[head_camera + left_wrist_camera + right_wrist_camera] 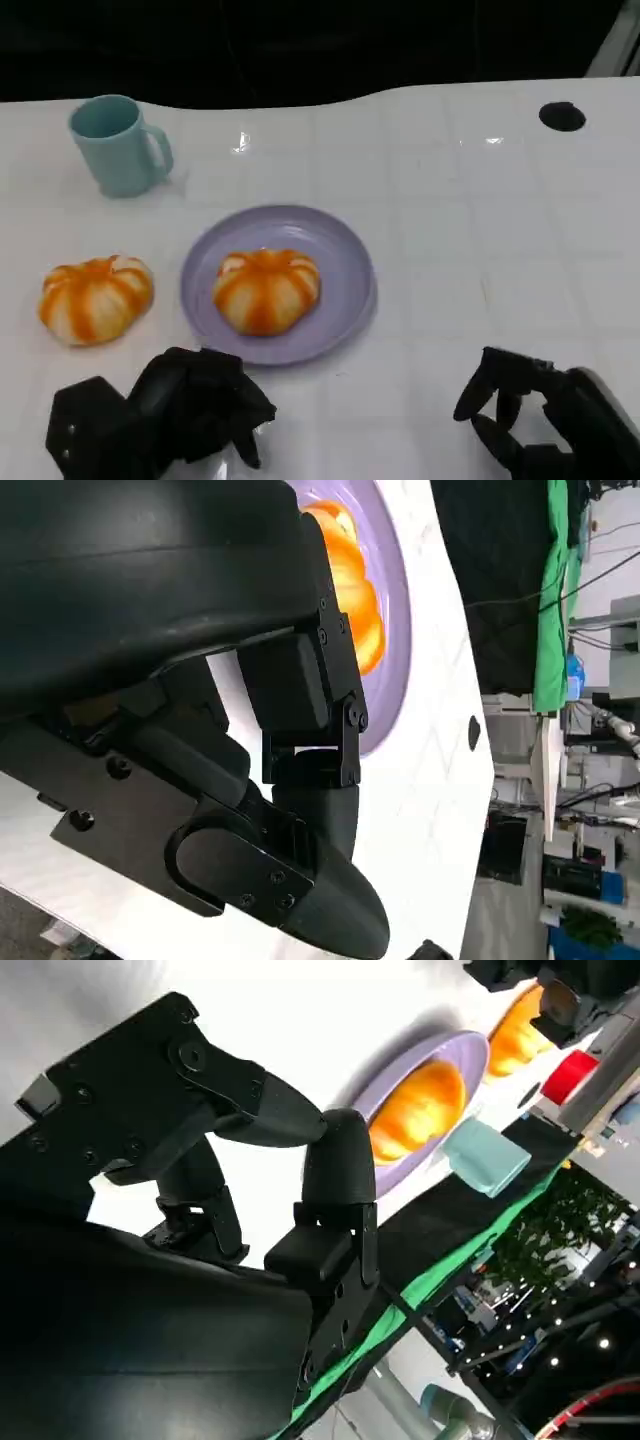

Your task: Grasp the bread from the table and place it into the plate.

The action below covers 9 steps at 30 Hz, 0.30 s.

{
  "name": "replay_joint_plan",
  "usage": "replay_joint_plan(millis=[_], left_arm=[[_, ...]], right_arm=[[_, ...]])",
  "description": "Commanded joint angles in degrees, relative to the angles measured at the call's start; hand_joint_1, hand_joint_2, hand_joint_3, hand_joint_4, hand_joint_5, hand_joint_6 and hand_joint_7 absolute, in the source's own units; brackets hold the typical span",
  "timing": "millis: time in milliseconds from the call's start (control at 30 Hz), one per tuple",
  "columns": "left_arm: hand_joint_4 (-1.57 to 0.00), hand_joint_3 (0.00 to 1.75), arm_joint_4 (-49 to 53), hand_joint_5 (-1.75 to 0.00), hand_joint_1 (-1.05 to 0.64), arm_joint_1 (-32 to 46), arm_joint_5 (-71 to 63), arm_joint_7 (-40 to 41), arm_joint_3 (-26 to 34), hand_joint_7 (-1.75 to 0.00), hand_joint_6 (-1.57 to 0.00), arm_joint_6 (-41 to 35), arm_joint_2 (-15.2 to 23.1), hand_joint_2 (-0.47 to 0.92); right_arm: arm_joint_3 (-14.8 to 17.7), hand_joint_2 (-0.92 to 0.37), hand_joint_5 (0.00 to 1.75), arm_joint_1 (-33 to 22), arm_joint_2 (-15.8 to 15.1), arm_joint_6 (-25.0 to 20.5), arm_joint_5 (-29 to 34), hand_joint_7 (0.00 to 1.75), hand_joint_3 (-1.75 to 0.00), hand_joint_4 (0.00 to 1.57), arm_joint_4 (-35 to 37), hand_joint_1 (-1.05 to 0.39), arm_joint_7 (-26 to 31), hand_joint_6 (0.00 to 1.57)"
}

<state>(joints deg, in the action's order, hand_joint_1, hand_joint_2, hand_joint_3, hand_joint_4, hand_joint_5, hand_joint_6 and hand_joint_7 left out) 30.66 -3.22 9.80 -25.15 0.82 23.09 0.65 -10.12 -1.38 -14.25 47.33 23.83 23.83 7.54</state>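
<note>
Left hand (190, 410) sits at the table's near edge, fingers curled in, holding nothing. Right hand (525, 415) is at the near right corner, fingers closed, empty too. One bread (266, 289) lies in the purple plate (345, 250) mid-table, just beyond the left hand. Second bread (96, 298) rests on the white table (480, 230) near its left edge, just beside the plate, not touching. Light-blue mug (119, 145) stands upright toward the far left corner.

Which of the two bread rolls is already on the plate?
The roll in the middle of the purple plate. The other roll lies on the bare table to its left, in front of the blue mug.
</note>
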Motion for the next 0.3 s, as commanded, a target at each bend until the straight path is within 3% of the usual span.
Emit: replay_joint_plan(millis=[33, 300], left_arm=[[-1.47, 0.03, 0.1, -1.04, -1.05, 0.1, 0.3, -0.4, 0.6, -0.62, -1.53, 0.3, 1.1, 0.81], [-1.48, 0.02, -0.1, -1.05, -1.05, 0.0, 0.0, 0.1, 0.6, -0.63, -1.54, 0.0, 1.2, 0.81]], right_arm=[[0.4, -0.49, 1.75, 0.1, 0.0, 0.4, -0.7, 1.50, -1.17, 0.71, 0.4, -0.35, 0.5, 0.66], [0.9, -0.49, 1.75, 0.3, 0.6, 1.8, -1.3, 1.49, -1.17, 0.72, 1.5, -0.35, 1.2, 0.66]])
